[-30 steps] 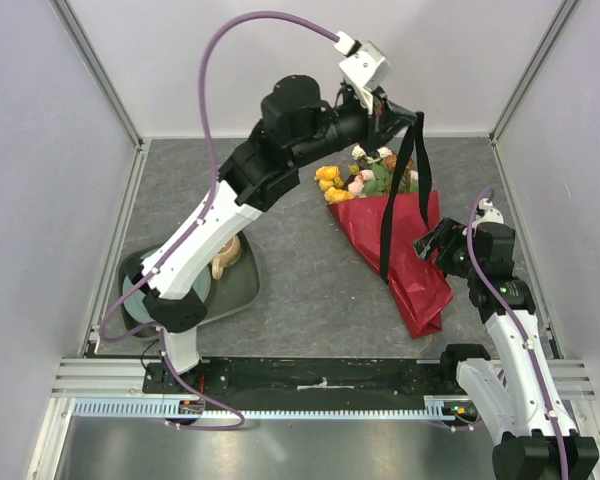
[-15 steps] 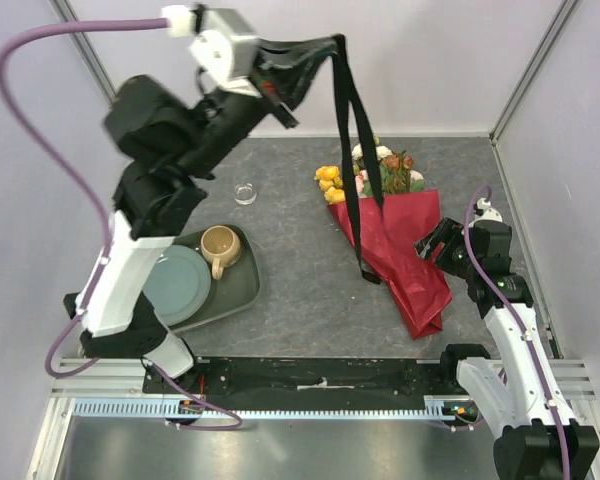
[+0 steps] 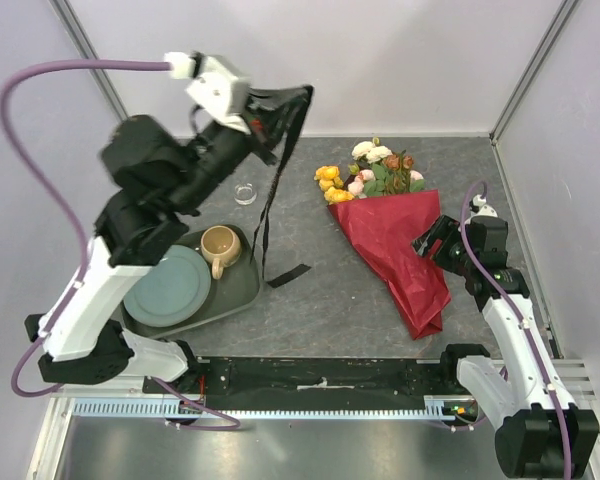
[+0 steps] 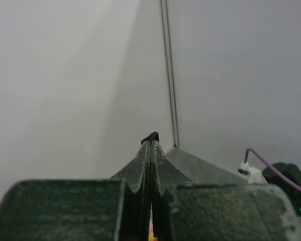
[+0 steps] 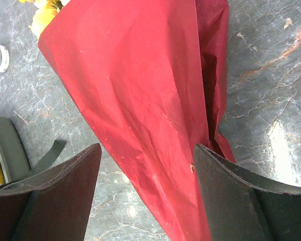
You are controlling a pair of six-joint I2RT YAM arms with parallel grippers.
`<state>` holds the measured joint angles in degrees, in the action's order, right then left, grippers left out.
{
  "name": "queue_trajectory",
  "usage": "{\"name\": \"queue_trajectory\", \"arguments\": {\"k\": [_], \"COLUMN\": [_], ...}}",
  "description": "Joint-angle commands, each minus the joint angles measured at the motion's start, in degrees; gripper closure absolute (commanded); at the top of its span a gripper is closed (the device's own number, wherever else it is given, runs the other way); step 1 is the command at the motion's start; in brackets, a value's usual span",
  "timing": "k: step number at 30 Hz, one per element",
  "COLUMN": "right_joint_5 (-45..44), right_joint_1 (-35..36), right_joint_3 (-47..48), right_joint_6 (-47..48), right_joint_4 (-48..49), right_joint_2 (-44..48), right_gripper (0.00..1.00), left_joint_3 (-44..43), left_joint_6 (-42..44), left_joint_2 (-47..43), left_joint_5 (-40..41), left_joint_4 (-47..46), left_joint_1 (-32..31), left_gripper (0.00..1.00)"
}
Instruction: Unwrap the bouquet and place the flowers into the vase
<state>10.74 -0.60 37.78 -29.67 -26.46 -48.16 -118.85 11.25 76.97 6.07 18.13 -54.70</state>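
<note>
The bouquet [image 3: 395, 240] lies on the table in dark red paper [image 5: 140, 85], with the flowers [image 3: 370, 170] showing at its far end. My left gripper [image 3: 295, 97] is raised high at the back left, shut on a black ribbon [image 3: 270, 200]. The ribbon hangs down and its end rests on the table. In the left wrist view the gripper [image 4: 150, 143] is pressed shut, with a black tip of the ribbon [image 4: 151, 136] poking out. My right gripper [image 3: 427, 243] stands open just above the paper's right side, and the right wrist view shows this gripper [image 5: 146, 150] with the paper below its fingers. The clear vase [image 3: 244, 192] stands left of the bouquet.
A dark tray [image 3: 242, 290] at the near left holds a tan mug [image 3: 220, 246] and a grey-green plate [image 3: 168, 286]. The loose ribbon end [image 3: 290, 275] lies beside the tray. Walls close in the table on the left, back and right.
My left arm has swung left and pulled the ribbon away from the bouquet. The ribbon now hangs near the tray instead of over the red paper. The right arm has stayed put.
</note>
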Motion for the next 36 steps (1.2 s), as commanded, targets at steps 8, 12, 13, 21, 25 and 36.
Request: {"name": "queue_trajectory", "arguments": {"k": [8, 12, 13, 21, 25, 36], "right_joint_5": [1.83, 1.91, 1.91, 1.65, 1.30, 0.51], "right_joint_1": [0.07, 0.07, 0.07, 0.07, 0.07, 0.07], "right_joint_3": [0.45, 0.72, 0.80, 1.24, 1.42, 2.91], "right_joint_6": [0.84, 0.84, 0.84, 0.67, 0.75, 0.49], "right_joint_4": [3.52, 3.52, 3.52, 3.69, 3.87, 3.26], "right_joint_2": [-1.41, -1.50, -1.50, -1.94, -2.20, -2.11], "right_gripper": [0.19, 0.19, 0.19, 0.19, 0.19, 0.19], "left_joint_3": [8.27, 16.00, 18.63, 22.00, 16.21, 30.31], "left_joint_6": [-14.22, -16.95, -17.48, -21.97, -21.70, -27.94], "left_joint_2": [-5.68, -11.56, -12.62, -20.10, -23.00, -20.20], "left_joint_5": [5.35, 6.15, 7.89, 7.21, 1.95, -2.02], "left_joint_4": [10.06, 11.75, 12.54, 19.57, 22.46, 21.78], "left_joint_1": [0.03, 0.12, 0.12, 0.29, 0.38, 0.29], "left_gripper": [0.98, 0.98, 0.98, 0.98, 0.98, 0.98]}}
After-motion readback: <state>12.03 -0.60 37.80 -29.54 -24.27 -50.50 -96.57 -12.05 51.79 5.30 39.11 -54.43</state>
